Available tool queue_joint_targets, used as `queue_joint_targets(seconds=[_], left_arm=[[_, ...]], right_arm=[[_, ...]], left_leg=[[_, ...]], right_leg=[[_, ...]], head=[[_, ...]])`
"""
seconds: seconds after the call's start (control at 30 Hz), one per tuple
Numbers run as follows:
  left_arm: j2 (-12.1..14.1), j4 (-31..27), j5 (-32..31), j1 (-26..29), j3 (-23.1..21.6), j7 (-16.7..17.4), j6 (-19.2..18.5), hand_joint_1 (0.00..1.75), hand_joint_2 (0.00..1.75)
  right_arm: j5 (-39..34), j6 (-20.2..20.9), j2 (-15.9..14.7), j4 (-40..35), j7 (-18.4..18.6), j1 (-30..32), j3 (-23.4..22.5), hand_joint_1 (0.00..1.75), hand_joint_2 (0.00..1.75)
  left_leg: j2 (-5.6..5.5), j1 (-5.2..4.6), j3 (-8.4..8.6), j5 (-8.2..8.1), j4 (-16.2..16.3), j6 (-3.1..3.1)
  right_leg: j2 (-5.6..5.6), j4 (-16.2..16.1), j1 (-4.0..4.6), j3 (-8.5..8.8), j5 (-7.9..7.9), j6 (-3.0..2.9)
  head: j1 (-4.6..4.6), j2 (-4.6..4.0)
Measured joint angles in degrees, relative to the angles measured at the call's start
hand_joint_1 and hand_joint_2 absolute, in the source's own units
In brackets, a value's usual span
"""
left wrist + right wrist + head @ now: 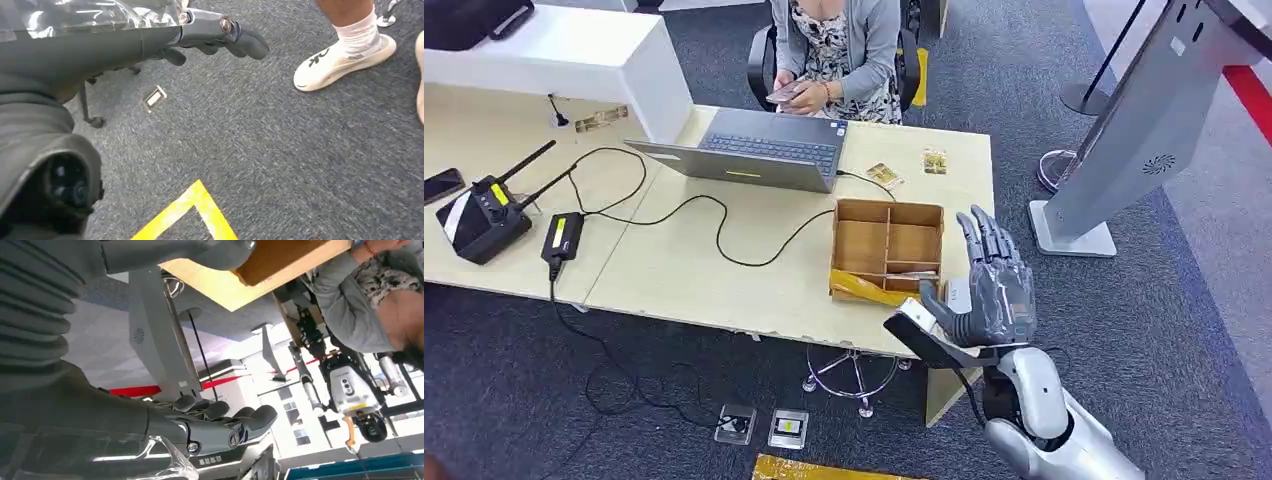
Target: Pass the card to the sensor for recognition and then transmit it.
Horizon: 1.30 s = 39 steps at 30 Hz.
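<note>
Fingers (984,240) of the right hand (990,290) stand straight up and a little apart, palm turned away from the head camera, just off the table's (684,270) right end. From the right wrist view the fingertips (260,416) lie side by side, extended, with nothing plainly between them. Low at the hand's left side the head view shows a small pale rectangle beside the thumb; it may be the card pinched there, but I cannot tell (the patch is small and could be part of the wrist fitting).

Just left of the hand, a wooden compartment box (887,245) sits on the table's corner with a yellow strip across its near edge. Two small cards (884,176) lie flat on the table beyond it, near the laptop (754,150), where a seated person (839,50) is handling something.

The left hand (220,37) hangs by the floor, fingers extended, holding nothing.

The grey kiosk (1134,140) stands well apart to the right. To do this step well, the hand should move left, back over the table's near right corner by the box.
</note>
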Motion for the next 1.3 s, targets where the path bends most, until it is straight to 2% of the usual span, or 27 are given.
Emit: queue_joint_targets(seconds=[0.1, 0.23, 0.43, 0.63, 0.77, 0.93, 1.3], left_arm=[[-0.2, 0.0, -0.2, 0.0, 0.0, 0.4, 0.0, 0.00, 0.00], [-0.7, 0.0, -0.3, 0.0, 0.0, 0.3, 2.4, 0.00, 0.00], [-1.4, 0.0, -1.2, -0.1, 0.0, 0.1, 2.6, 0.00, 0.00], [-1.1, 0.0, -2.8, -0.1, 0.0, 1.0, -0.3, 0.00, 0.00], [-0.8, 0.0, -3.2, -0.1, 0.0, 1.1, -0.7, 0.00, 0.00], [-0.9, 0.0, -4.3, -0.1, 0.0, 1.1, -0.9, 0.00, 0.00], [-1.3, 0.0, -7.4, -0.1, -0.1, 0.8, -1.7, 0.00, 0.00]], right_arm=[[1.2, 1.5, 0.2, -1.4, 0.4, 1.4, 0.5, 0.00, 1.75], [2.7, 2.3, 1.4, -1.4, 1.9, 2.5, 1.0, 0.00, 1.75], [5.3, 2.8, 3.7, 1.0, 5.1, 3.3, 2.3, 0.00, 1.75], [6.9, 7.5, 5.9, 1.8, 7.3, 3.4, 3.0, 0.00, 1.75], [8.0, 9.0, 7.3, 2.5, 8.3, 2.9, 3.6, 0.00, 1.75], [8.6, 9.6, 8.8, 4.2, 8.5, 1.9, 3.7, 0.00, 1.75], [10.7, 10.3, 14.5, 13.5, 7.0, -2.9, 3.7, 0.00, 1.75]], left_leg=[[0.00, 0.00, 0.00, 0.00, 0.0, 0.00], [0.00, 0.00, 0.00, 0.00, 0.0, 0.00], [0.00, 0.00, -0.01, 0.00, 0.0, 0.00], [0.00, 0.04, -0.03, 0.00, 0.0, 0.00], [0.00, 0.04, -0.03, 0.00, 0.0, 0.00], [0.00, 0.03, -0.03, 0.00, 0.0, 0.00], [0.00, 0.05, -0.03, 0.01, 0.0, -0.01]], right_leg=[[0.00, 0.0, 0.00, 0.01, 0.00, 0.00], [0.00, 0.0, 0.00, 0.00, 0.00, 0.00], [0.00, 0.0, 0.00, 0.00, 0.00, 0.00], [0.00, 0.0, 0.03, -0.01, -0.01, 0.00], [-0.01, 0.0, 0.03, 0.00, -0.01, -0.01], [0.00, 0.0, 0.03, 0.00, -0.01, -0.01], [0.00, 0.0, 0.05, 0.00, -0.01, -0.01]], head=[[-0.04, 0.00], [-0.04, 0.00], [-0.06, 0.00], [-0.02, 0.00], [-0.02, 0.00], [-0.02, 0.00], [-0.04, 0.00]])
